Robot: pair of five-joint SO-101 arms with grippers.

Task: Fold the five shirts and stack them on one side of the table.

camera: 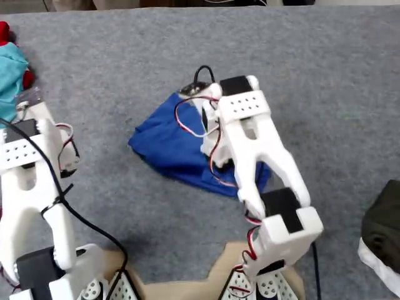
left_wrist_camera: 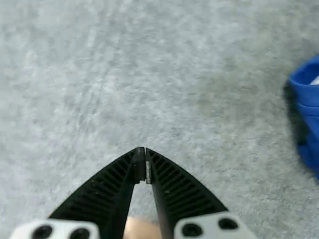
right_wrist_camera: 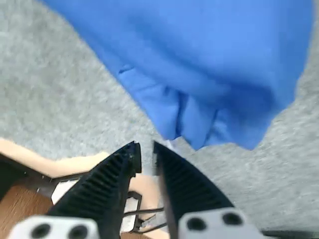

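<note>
Teal shirt (camera: 9, 75) lies bunched at the far left edge of the grey table (camera: 312, 75), with a red piece of cloth (camera: 5, 31) touching it. The left arm (camera: 31, 187) stands just beside this pile. In its wrist view the left pincer (left_wrist_camera: 142, 167) is closed, its black ribbed tips pressed together with nothing between them, above bare table and well apart from the blue cloth at that picture's edge.

In the middle of the table lies the blue shirt (camera: 169, 144), gathered into a rough, uneven wedge with loose folds and a crumpled edge on the side toward the arms' bases. The right arm (camera: 256, 144) stretches over it and hides part of it. The right pincer (right_wrist_camera: 145, 149) stands slightly parted, a narrow gap between its tips, gripping nothing, just beside the shirt's rumpled hem.

At the right edge of the table rests a dark garment (camera: 381, 225) in a heap, with white cloth (camera: 375, 262) showing under it.
</note>
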